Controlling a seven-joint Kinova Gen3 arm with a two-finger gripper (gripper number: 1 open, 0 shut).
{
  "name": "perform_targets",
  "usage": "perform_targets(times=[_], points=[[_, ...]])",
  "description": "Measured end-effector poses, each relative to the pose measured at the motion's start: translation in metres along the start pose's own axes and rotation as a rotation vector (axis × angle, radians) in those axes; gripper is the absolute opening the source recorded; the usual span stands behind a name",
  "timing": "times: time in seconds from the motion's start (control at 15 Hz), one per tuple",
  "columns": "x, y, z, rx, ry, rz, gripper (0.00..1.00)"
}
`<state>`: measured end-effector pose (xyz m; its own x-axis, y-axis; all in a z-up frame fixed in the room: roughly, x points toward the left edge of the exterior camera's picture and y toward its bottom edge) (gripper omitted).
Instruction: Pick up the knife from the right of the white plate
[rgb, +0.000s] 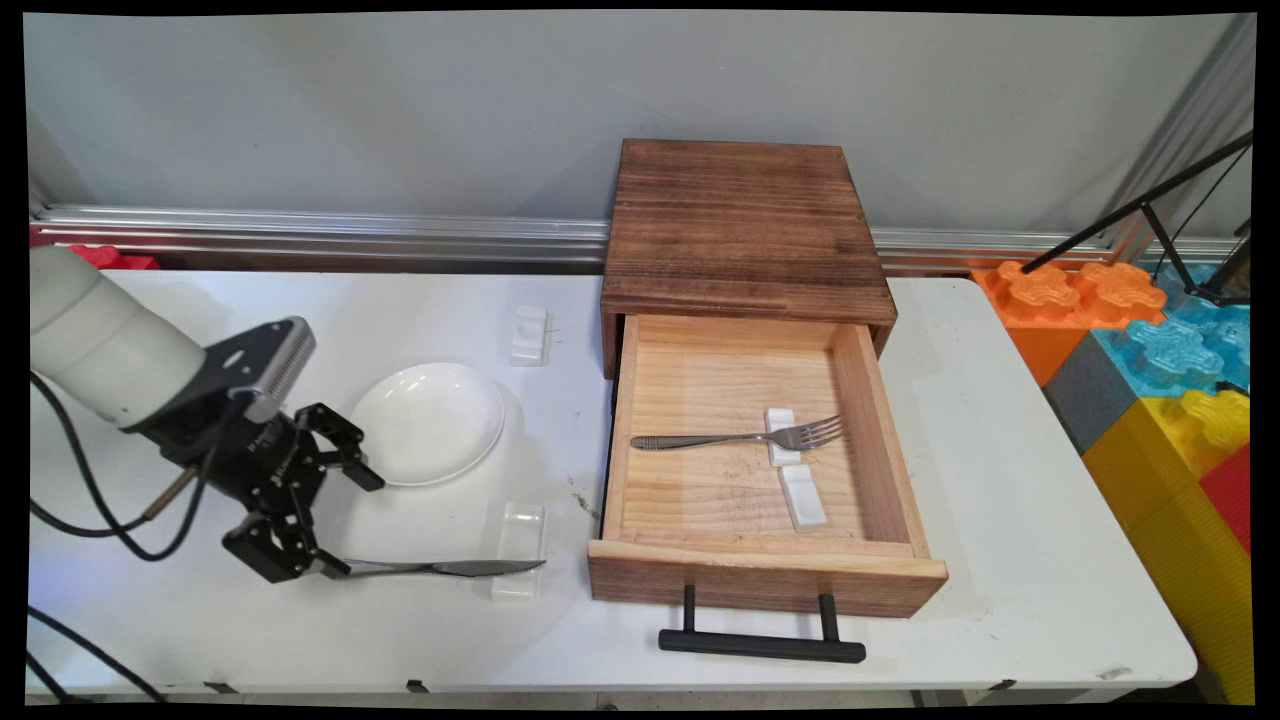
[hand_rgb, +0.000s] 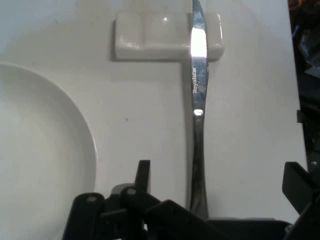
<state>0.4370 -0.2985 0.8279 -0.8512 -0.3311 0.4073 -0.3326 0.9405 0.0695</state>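
A steel knife (rgb: 450, 568) lies near the table's front edge, its blade across a small white rest (rgb: 520, 545). My gripper (rgb: 352, 525) is open at the knife's handle end. In the hand view the knife (hand_rgb: 198, 115) runs up from between the two fingers to the rest (hand_rgb: 160, 35), nearer the left finger (hand_rgb: 143, 175) than the right one. My gripper (hand_rgb: 221, 180) has not closed on the handle. A white plate (rgb: 428, 422) sits just behind the gripper and shows as a white plate (hand_rgb: 40, 150) at the left of the hand view.
A wooden box (rgb: 745, 230) stands at the back with its drawer (rgb: 765, 575) pulled out towards the front. In it a fork (rgb: 740, 438) lies over one of two white rests (rgb: 805, 495). Another white rest (rgb: 529, 335) sits behind the plate. Coloured blocks (rgb: 1160, 350) stand at the right.
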Motion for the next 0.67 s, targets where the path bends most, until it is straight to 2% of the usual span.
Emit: perform_targets(times=[0.33,0.67], points=[[0.003,-0.003,0.025,-0.004,0.002,0.056,1.00],[0.005,-0.004,0.041,-0.003,0.000,0.076,1.00]])
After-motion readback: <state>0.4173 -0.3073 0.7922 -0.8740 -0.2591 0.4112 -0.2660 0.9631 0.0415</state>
